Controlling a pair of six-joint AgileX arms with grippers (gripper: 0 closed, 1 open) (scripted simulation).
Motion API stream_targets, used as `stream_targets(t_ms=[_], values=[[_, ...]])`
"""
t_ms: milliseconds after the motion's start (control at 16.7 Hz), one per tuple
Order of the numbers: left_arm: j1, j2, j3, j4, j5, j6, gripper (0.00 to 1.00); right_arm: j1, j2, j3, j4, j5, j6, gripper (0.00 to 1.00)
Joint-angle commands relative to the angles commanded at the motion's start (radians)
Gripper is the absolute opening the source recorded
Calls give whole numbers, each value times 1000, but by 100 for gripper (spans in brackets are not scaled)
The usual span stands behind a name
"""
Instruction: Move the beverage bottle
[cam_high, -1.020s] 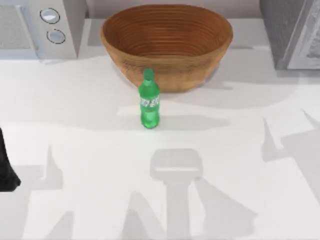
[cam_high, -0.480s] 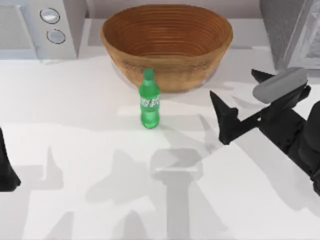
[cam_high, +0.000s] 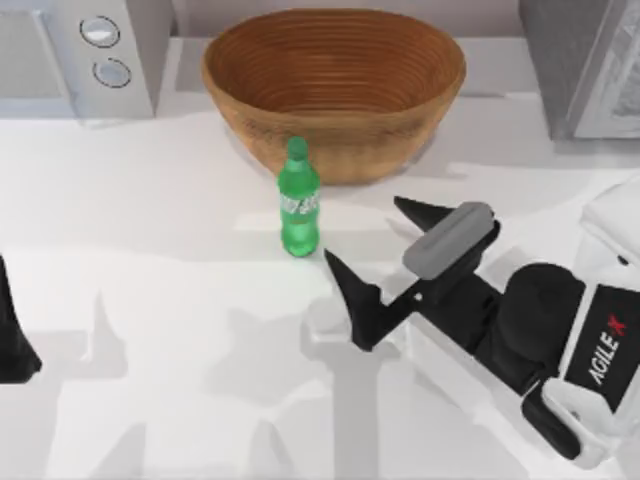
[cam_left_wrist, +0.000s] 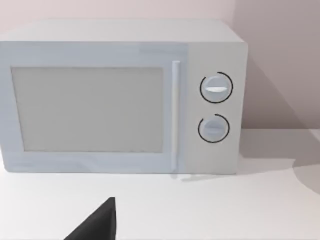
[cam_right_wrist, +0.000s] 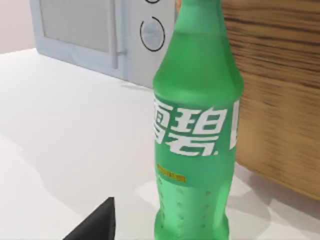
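Note:
The beverage bottle (cam_high: 298, 201) is small, bright green, with a green cap and white lettering, and it stands upright on the white table just in front of the woven basket (cam_high: 335, 90). My right gripper (cam_high: 365, 232) is open, low over the table just right of the bottle, with its jaws spread toward it and nothing between them. The right wrist view shows the bottle (cam_right_wrist: 197, 125) close ahead, with one dark fingertip (cam_right_wrist: 97, 225) short of it. My left arm (cam_high: 12, 345) is parked at the table's left edge; one of its fingertips (cam_left_wrist: 97, 225) stands well off to one side, so that gripper is open.
A white microwave (cam_high: 80, 50) stands at the back left, and faces the left wrist camera (cam_left_wrist: 120, 97). A grey appliance (cam_high: 580, 60) sits at the back right. The basket's brown wall (cam_right_wrist: 280, 90) rises right behind the bottle. Bare table lies left of and in front of the bottle.
My right arm came in from the right edge and moved left and down toward the bottle, jaws open. The bottle and the left arm have stayed put.

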Motion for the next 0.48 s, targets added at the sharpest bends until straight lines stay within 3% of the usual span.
stream_targets(t_ms=[480], values=[[0, 0, 0, 0, 0, 0, 100, 15, 66, 21, 56, -4, 1, 100]])
